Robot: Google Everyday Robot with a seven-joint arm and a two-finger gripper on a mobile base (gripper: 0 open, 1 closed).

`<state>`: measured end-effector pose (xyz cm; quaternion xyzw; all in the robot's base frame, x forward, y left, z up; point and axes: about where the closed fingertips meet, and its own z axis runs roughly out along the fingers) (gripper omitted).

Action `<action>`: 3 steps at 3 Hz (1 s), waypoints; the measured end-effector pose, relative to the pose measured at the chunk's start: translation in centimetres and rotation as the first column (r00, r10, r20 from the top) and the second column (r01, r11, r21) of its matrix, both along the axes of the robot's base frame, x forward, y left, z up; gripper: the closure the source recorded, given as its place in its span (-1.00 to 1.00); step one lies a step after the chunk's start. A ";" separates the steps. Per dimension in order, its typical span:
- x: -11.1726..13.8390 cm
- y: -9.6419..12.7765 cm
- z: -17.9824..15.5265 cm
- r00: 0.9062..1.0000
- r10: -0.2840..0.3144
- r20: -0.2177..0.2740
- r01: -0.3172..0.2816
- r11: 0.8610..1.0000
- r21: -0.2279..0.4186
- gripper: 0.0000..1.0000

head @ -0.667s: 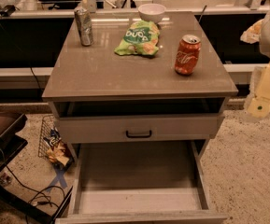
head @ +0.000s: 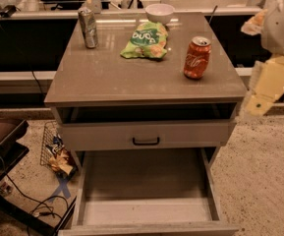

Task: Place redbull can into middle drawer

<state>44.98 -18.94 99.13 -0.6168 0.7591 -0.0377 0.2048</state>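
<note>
The redbull can (head: 88, 28) stood upright at the back left of the surface (head: 107, 77), well apart from the orange soda can (head: 197, 57). Below, the middle drawer (head: 146, 186) sat pulled out. The gripper (head: 269, 85) hung beyond the surface's right edge; it was open.

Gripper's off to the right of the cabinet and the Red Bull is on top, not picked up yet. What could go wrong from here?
1. The gripper hangs off the cabinet's right side, while the redbull can stands at the far left corner; reaching across could knock the orange can or drag the chip bag.
2. The orange can is nearest, so a wrong grab is possible.
3. The slim can may topple if nudged, never reaching the open middle drawer.
</note>
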 end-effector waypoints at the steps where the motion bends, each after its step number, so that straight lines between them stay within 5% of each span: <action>1: 1.4 4.8 3.0 0.993 0.020 0.116 -0.035 0.991 0.129 -1.00; 2: 2.9 9.9 5.3 0.980 -0.002 0.198 -0.065 0.940 0.334 -1.00; 3: 3.9 14.4 6.3 0.970 -0.042 0.241 -0.089 0.857 0.508 -1.00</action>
